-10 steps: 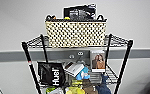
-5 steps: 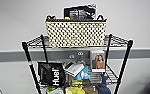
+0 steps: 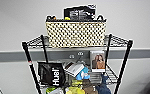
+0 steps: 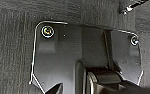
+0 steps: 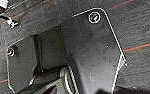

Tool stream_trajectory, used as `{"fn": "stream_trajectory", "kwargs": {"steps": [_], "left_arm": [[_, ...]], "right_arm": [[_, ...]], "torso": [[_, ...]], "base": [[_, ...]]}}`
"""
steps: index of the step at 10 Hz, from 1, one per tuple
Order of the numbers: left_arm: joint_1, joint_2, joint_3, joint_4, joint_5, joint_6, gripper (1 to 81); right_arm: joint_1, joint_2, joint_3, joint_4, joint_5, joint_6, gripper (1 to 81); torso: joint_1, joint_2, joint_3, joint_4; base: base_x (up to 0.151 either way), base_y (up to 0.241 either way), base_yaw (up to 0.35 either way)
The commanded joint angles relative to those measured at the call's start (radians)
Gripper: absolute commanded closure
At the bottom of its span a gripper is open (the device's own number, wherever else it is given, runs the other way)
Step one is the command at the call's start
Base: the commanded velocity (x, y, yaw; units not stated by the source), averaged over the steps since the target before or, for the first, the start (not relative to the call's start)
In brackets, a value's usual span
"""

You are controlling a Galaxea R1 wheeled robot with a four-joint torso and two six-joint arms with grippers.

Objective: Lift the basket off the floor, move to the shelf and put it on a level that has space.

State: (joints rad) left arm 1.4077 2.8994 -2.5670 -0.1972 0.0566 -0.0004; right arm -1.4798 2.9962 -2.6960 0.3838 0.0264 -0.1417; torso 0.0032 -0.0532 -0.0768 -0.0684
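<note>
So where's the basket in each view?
Head: basket at centre, on the shelf's top level.
Left wrist: carpet around the robot's plate.
Right wrist: carpet with red lines.
Shared landmark: the carpet, in both wrist views.

Even, soft light fills the head view; the pale wall behind the shelf [image 3: 123, 62] is bright, without hard shadows. The basket [image 3: 76, 33] on the top level [image 3: 117, 40] looks blurred, its weave smeared, and the packets below it are softer yet. Both wrist views are dim, the floor [image 4: 13, 50] dark and grainy.
</note>
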Motion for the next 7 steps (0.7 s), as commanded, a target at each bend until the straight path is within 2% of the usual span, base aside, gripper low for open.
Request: {"fn": "stream_trajectory", "kwargs": {"steps": [1, 4, 7], "left_arm": [[-0.045, 0.109, -0.162, 0.019, 0.063, 0.005, 1.0], [-0.043, 0.143, -0.200, 0.019, 0.062, 0.005, 1.0], [-0.042, 0.170, -0.216, 0.019, 0.062, 0.003, 1.0]], "right_arm": [[0.055, 0.034, -0.045, -0.042, -0.054, -0.004, 1.0], [0.049, 0.062, -0.054, -0.052, -0.013, -0.002, 1.0], [0.048, 0.072, -0.054, -0.054, -0.013, -0.001, 1.0]], "torso": [[0.000, 0.000, 0.000, 0.000], [0.000, 0.000, 0.000, 0.000], [0.000, 0.000, 0.000, 0.000]], "base": [[0.000, 0.000, 0.000], [0.000, 0.000, 0.000], [0.000, 0.000, 0.000]]}}
